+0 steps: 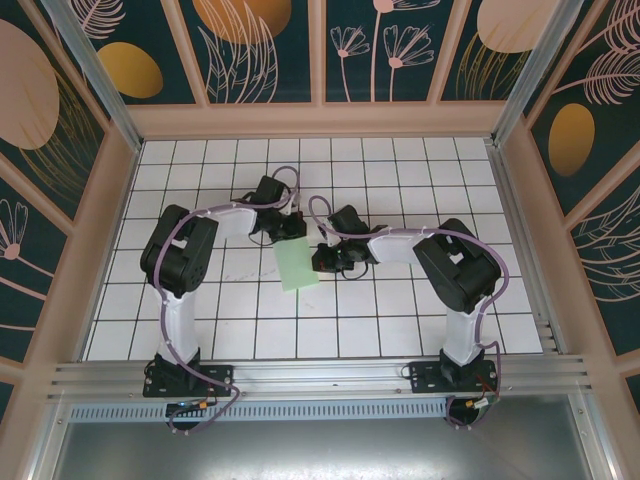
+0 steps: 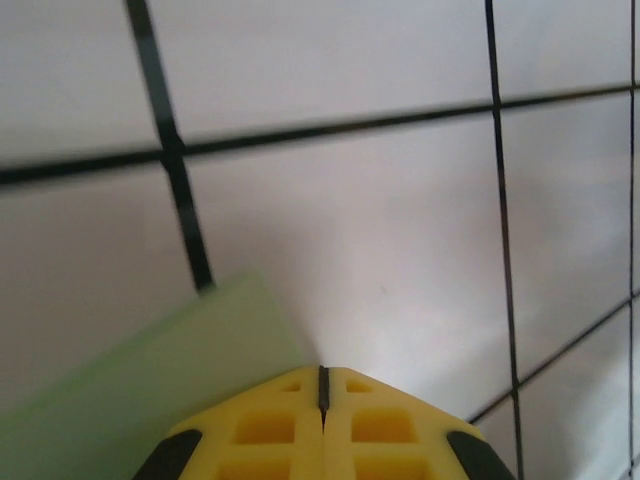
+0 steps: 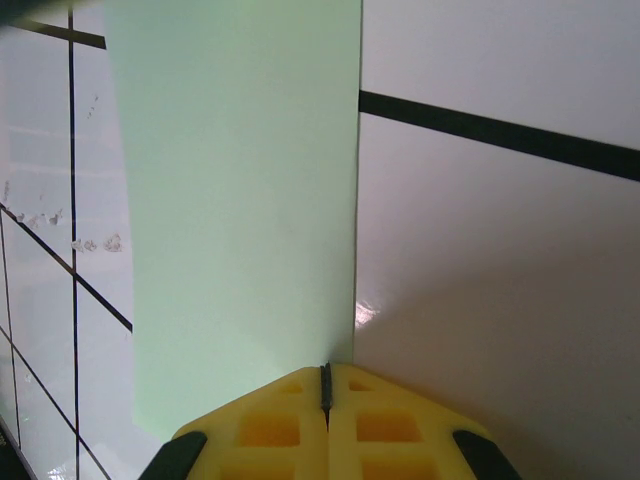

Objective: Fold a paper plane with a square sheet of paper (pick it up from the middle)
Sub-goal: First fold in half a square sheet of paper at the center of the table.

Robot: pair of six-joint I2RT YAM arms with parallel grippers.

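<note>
At the middle of the white gridded counter (image 1: 400,310), between the two arms, lies the sheet of paper (image 1: 296,267). It is pale mint green, plain and unmarked. It lies flat as a narrow strip rather than a full square, a little skewed to the grid lines (image 2: 175,160).

From above: left fingers (image 1: 295,234) are at the strip's far end. Right fingers (image 1: 317,262) are against its right side, about mid-length. Both arms bend inward from their bases at the near edge, wrists low over the counter.

Left wrist view: one corner of the sheet of paper (image 2: 150,385) comes in from the lower left and ends just beside the tip of the left fingers (image 2: 324,382). Around it is bare white tile. Cannot tell whether the tip rests on the paper or on the tile next to it.

Right wrist view: the sheet of paper (image 3: 240,200) runs away from the camera as a long band. Its straight right edge leads down to the seam of the right fingers (image 3: 325,385). One yellow half sits over paper, the other over bare tile.

Fingers, both sides: the yellow pads are pressed together with only a hairline seam between them, and nothing is visibly clamped in it. Cannot tell whether the paper's edge is nipped under either tip or merely touched.
</note>
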